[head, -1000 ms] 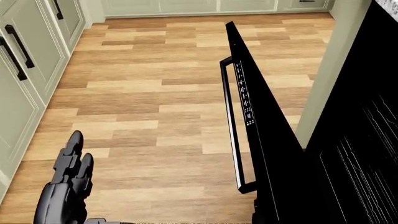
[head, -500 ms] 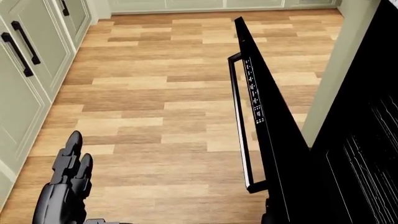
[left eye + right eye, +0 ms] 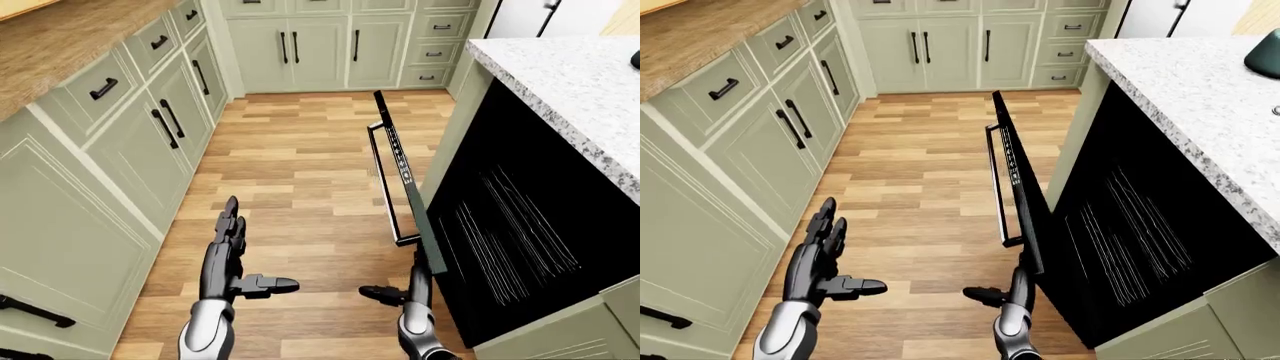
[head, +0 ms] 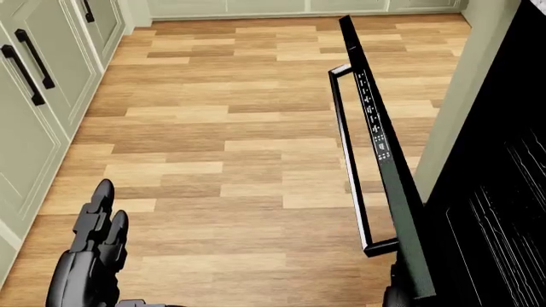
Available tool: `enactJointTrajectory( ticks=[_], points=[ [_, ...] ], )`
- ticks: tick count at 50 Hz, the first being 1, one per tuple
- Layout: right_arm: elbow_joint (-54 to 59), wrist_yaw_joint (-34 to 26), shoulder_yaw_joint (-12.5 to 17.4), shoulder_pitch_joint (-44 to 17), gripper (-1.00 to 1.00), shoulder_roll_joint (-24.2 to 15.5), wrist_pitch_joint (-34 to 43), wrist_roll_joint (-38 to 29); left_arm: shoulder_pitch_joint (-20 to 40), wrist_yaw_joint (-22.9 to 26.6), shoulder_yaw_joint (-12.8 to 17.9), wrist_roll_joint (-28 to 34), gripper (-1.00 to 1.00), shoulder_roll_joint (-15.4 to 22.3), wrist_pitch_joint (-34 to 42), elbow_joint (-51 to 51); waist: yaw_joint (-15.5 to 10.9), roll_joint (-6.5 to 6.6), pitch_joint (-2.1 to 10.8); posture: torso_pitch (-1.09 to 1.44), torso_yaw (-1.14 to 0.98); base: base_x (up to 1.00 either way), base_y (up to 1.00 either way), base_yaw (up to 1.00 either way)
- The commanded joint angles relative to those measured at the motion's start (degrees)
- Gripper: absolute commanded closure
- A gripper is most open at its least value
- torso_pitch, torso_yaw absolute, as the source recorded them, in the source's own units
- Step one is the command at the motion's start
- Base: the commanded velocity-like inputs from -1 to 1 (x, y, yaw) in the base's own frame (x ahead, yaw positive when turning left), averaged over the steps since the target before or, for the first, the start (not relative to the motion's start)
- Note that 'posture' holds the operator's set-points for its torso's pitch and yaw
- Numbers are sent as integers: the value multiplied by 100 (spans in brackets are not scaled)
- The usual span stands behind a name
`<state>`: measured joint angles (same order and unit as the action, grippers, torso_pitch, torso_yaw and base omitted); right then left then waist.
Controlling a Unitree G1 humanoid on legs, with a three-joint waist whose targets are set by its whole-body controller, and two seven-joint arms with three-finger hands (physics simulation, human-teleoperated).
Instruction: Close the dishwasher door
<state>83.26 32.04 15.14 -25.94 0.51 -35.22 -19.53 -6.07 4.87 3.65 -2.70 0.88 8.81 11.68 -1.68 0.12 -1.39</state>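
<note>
The dishwasher door [image 3: 402, 180] stands partly raised, tilted at the black cavity's mouth at right of the left-eye view, its long handle [image 4: 351, 163] facing the wood floor [image 3: 290, 172]. The right hand [image 3: 412, 289] presses flat under its lower edge, fingers open, holding nothing. The left hand [image 3: 226, 251] hovers over the floor, fingers extended, empty.

A wood-plank floor [image 4: 213, 134] runs between green cabinets [image 3: 120, 142], bare.
</note>
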Motion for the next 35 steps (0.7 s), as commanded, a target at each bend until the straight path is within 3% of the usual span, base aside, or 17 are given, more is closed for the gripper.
enactJointTrajectory(
  ticks=[1, 35],
  points=[
    [-393, 331, 105, -224, -100, -205, -412, 237, 82, 1, 25, -20, -100, 19, -179, 245, 38, -35, 151, 0, 0, 0, 0, 0],
    [-439, -64, 127, -367, -100, -922, -256, 896, 59, -7, -30, 20, -100, 5, -208, 234, 30, -95, 174, 0, 0, 0, 0, 0]
  ],
)
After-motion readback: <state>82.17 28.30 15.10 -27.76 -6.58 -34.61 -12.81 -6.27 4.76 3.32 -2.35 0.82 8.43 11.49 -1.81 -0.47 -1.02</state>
